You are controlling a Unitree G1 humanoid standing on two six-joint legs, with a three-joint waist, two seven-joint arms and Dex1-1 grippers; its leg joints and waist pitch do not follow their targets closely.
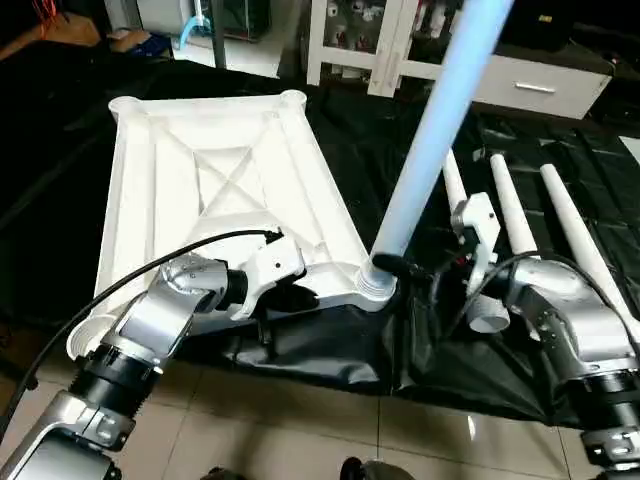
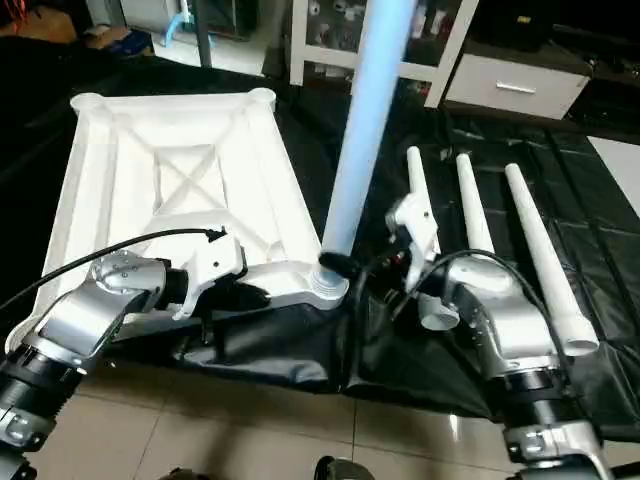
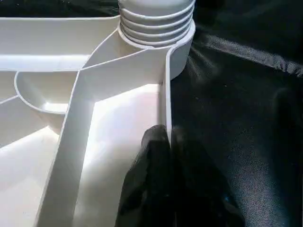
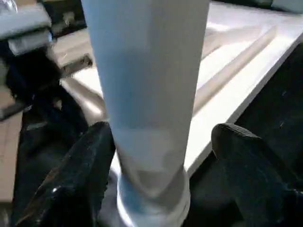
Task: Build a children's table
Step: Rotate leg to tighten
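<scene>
The children's table lies as parts on a black sheet. Its white top rests upside down, X-ribs facing up. One white leg stands upright in the near right corner socket. My left gripper is shut on the top's near rim; the left wrist view shows its fingers pinching that thin wall. My right gripper is open around the base of the upright leg, one finger close beside it and the other standing apart. Three more legs lie side by side to the right.
The black sheet ends at a tiled floor just in front of the table top. A white glass-door cabinet and a drawer unit stand behind. A black cable arcs over my left forearm.
</scene>
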